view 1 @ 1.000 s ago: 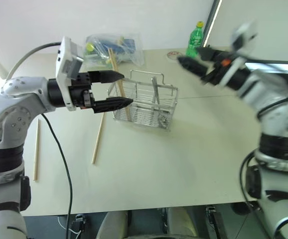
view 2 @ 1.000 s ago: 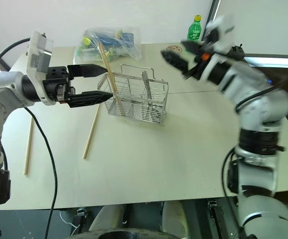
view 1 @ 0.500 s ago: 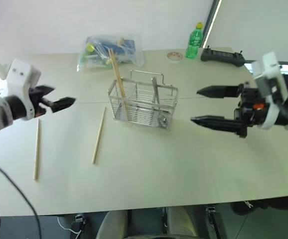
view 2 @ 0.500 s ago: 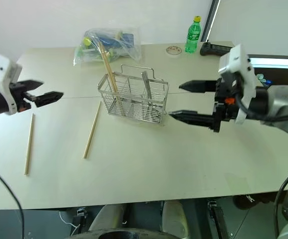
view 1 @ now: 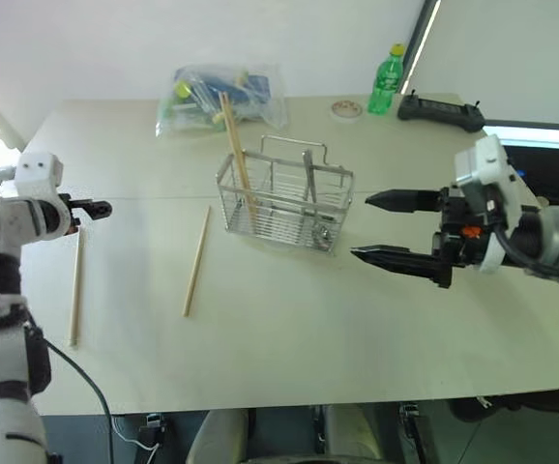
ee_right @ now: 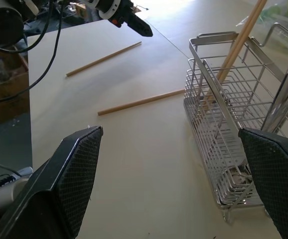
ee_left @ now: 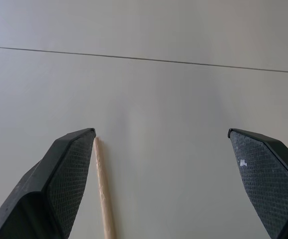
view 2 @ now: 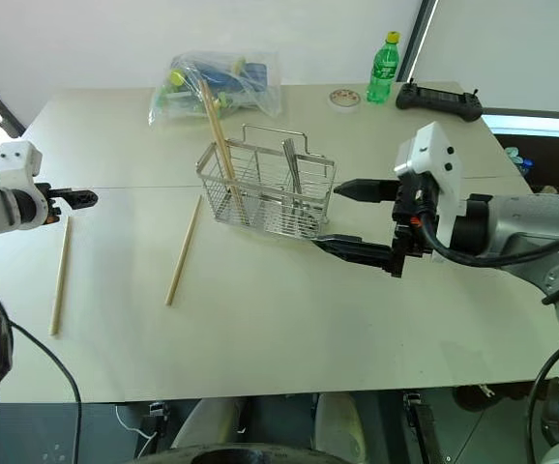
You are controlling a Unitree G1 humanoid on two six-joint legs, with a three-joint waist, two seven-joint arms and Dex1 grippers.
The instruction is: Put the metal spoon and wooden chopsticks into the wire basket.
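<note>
The wire basket (view 1: 286, 205) stands near the middle of the pale bench (view 1: 289, 338). It is a rectangular silver rack of thin bright wires, with inner dividers and a looped wire handle rising from its top. Two of the wooden chopsticks (view 1: 235, 153) lean inside the basket's left end, long, plain, light-tan sticks whose upper halves jut well above the rim and tilt toward the far side. The metal spoon (view 1: 309, 179) stands in a compartment toward the basket's right, shiny silver with a thin straight handle pointing up; its bowl sits low among the wires and is hard to make out.

Two more chopsticks lie flat on the bench to the left of the basket. The nearer chopstick (view 1: 197, 260) lies just beside the basket, running toward the near edge. The farther chopstick (view 1: 74, 286) lies well apart from it, nearly parallel, close to the left edge.

The left gripper (view 1: 96, 207) hovers above the far end of that farther chopstick, empty; in the left wrist view its fingers (ee_left: 67, 177) are spread wide with the stick's tip beside one of them. The right gripper (view 1: 380, 228) hangs just to the right of the basket, pointing at it, its fingers (view 1: 396, 260) also spread wide and holding nothing.
</note>
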